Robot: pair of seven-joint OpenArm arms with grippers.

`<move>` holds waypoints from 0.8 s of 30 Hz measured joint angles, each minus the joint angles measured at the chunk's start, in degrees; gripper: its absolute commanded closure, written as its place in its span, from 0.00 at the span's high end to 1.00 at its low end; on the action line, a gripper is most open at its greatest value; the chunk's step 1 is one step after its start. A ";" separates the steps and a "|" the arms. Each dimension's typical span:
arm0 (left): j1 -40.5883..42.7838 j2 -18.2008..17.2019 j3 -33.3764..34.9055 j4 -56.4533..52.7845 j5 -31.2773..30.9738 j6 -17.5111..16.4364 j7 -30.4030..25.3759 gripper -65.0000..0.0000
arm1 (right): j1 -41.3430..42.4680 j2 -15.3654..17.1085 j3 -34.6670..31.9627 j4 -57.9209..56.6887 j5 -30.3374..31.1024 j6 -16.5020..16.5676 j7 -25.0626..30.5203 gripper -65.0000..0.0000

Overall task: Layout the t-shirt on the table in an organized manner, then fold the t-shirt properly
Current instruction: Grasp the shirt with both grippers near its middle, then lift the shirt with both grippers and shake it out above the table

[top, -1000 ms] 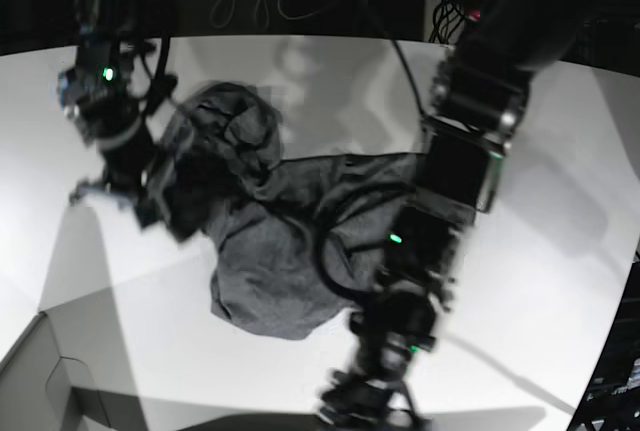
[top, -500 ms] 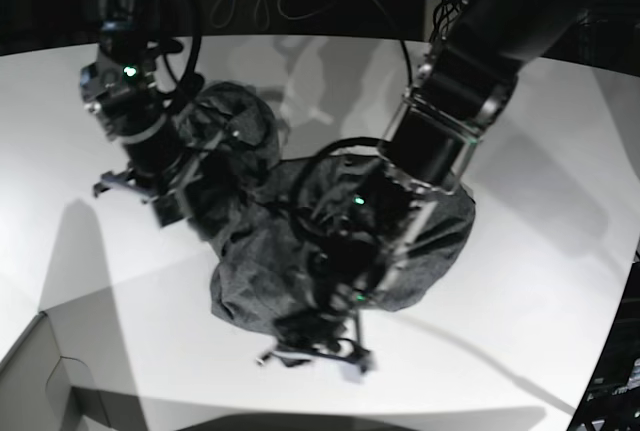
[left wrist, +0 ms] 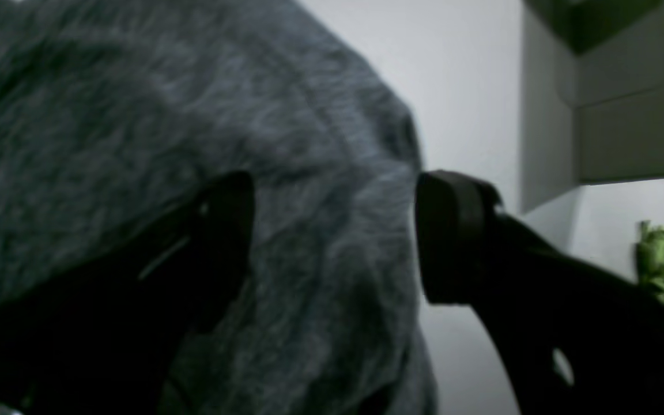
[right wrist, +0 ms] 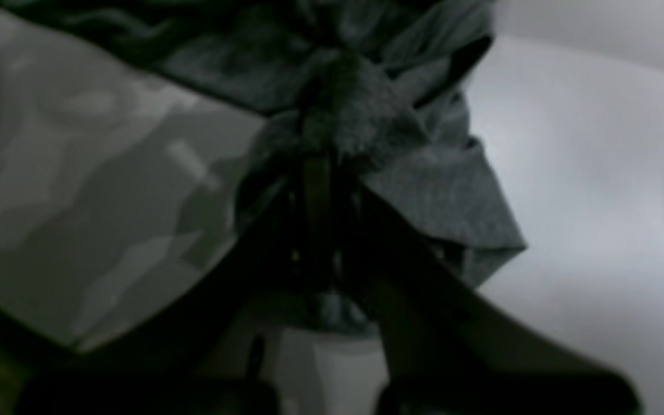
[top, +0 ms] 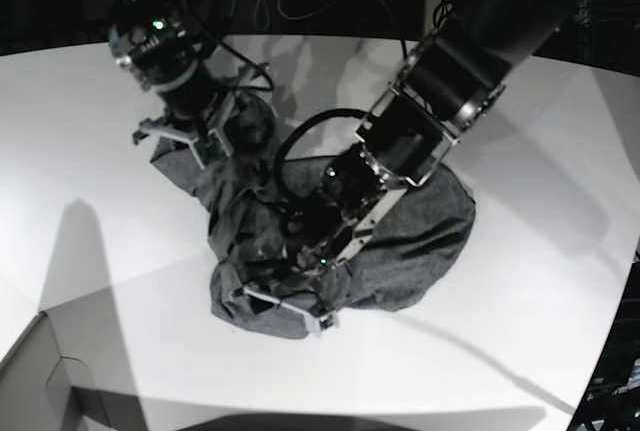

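The white table (top: 540, 251) fills the base view, and on it, a little toward the near edge, the dark heather-grey t-shirt (top: 420, 241) lies as a crumpled mound rather than a flat garment: no sleeve, collar or hem can be picked out, and folds run across it in several directions. A grey box corner (top: 40, 381) sits at the near left of that view, apart from the cloth. The arm on the right of the base view reaches down over the mound, and its left gripper (left wrist: 332, 230) has its jaws standing wide, with shirt fabric bulging between them but not pinched; both pads are clear of the cloth in the left wrist view. The right gripper (right wrist: 320, 184), at the far left end of the shirt, is clamped tight on a bunched fold of the t-shirt, the fabric puckering out above its closed jaws in the right wrist view, and that end of the shirt appears lifted off the table. Judged from this, the layout step is barely begun: the shirt has yet to be spread flat with sleeves and hem squared, and none of the folding has started
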 measured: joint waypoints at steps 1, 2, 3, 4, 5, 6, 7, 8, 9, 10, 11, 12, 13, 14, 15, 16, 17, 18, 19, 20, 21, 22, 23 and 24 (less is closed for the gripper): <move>-0.04 0.00 0.00 -0.50 0.02 0.00 -0.02 0.65 | -0.42 0.04 0.04 0.00 -0.04 0.00 -0.02 0.00; -0.07 0.00 0.07 -1.14 0.02 0.00 -0.04 0.65 | -0.70 0.11 0.09 0.00 -0.02 0.02 -0.04 0.00; -0.20 0.04 0.11 -2.01 0.07 -0.02 -0.04 0.65 | -0.79 0.11 0.07 0.00 -0.07 0.00 -0.09 0.00; -0.33 0.15 0.11 -3.48 0.57 -0.04 -0.09 0.65 | -0.79 0.11 0.07 0.00 -0.02 0.00 -0.02 0.00; -0.39 0.28 0.11 -5.18 2.45 -0.26 -0.11 0.65 | -0.74 0.11 0.07 0.00 -0.02 0.00 0.02 0.00; -0.39 0.33 0.11 -6.82 5.01 -0.52 -0.33 0.65 | -0.72 0.11 0.07 0.00 -0.04 0.00 0.00 0.00; -0.48 0.31 0.04 -8.33 7.87 -1.70 -1.46 0.65 | -0.63 0.15 0.07 0.00 -0.04 0.02 -0.04 0.00; -0.96 0.44 0.02 -9.75 9.81 -1.60 -1.77 0.64 | -0.66 0.11 0.07 0.00 -0.04 0.00 0.09 0.00; -1.40 0.50 0.04 -10.58 11.72 -1.31 -2.10 0.60 | -0.68 0.11 0.07 0.00 0.00 0.00 0.15 0.00; -1.51 0.44 0.02 -11.08 12.72 -1.01 -3.10 0.53 | -0.70 0.11 0.07 0.00 -0.02 0.00 0.07 0.00; -1.46 0.22 0.00 -11.37 14.51 -0.83 -3.82 0.43 | -0.66 0.11 0.07 0.00 0.00 0.00 -0.04 0.00; -1.27 0.04 0.00 -11.63 16.11 -0.79 -4.26 0.31 | -0.63 0.13 0.07 0.00 -0.02 0.00 0.15 0.00; -1.09 -0.04 0.00 -11.85 17.20 -0.63 -4.52 0.15 | -0.59 0.15 0.09 0.00 -0.02 0.00 0.15 0.00; -0.98 -0.02 0.00 -11.93 18.29 -0.55 -4.44 0.00 | -0.66 0.20 0.17 0.00 -0.02 0.00 0.15 0.00; -0.94 0.02 0.00 -11.93 19.02 -0.55 -4.37 0.00 | -0.63 0.20 0.17 0.00 -0.02 0.00 0.07 0.00; -1.01 0.15 -0.02 -11.93 19.19 -0.55 -4.35 0.02 | -0.52 0.24 0.17 0.00 -0.02 0.00 -0.09 0.00; -1.03 0.15 -0.04 -11.91 19.19 -0.55 -4.37 0.03 | -0.24 0.28 0.17 0.00 0.00 0.00 -0.02 0.00; -1.03 0.13 -0.20 -11.69 19.17 -0.55 -4.35 0.00 | 0.09 0.57 0.17 0.00 -0.02 0.00 -0.02 0.00; -1.01 0.11 -0.28 -11.41 19.15 -0.52 -4.35 0.00 | 0.55 1.27 0.11 0.00 0.07 0.02 0.00 0.00; -0.83 -0.04 -0.28 -10.27 18.36 -0.20 -4.31 0.00 | 1.09 1.64 0.13 0.00 0.00 0.02 -0.02 0.00; -0.39 -0.37 -0.33 -7.89 17.18 0.42 -4.24 0.00 | 1.60 1.75 0.28 0.00 -0.20 0.00 -0.07 0.00; 0.00 -0.98 -0.31 -4.81 15.89 0.39 -4.00 0.00 | 2.10 1.70 0.31 0.00 -0.20 0.00 -0.07 0.00; 0.11 -1.99 -0.22 -1.27 14.01 0.31 -3.69 0.00 | 2.78 1.70 0.20 0.00 -0.09 0.00 -0.09 0.00; 0.09 -3.50 -0.13 2.78 12.20 0.02 -3.48 0.00 | 3.54 1.66 0.07 0.00 0.04 0.00 -0.07 0.00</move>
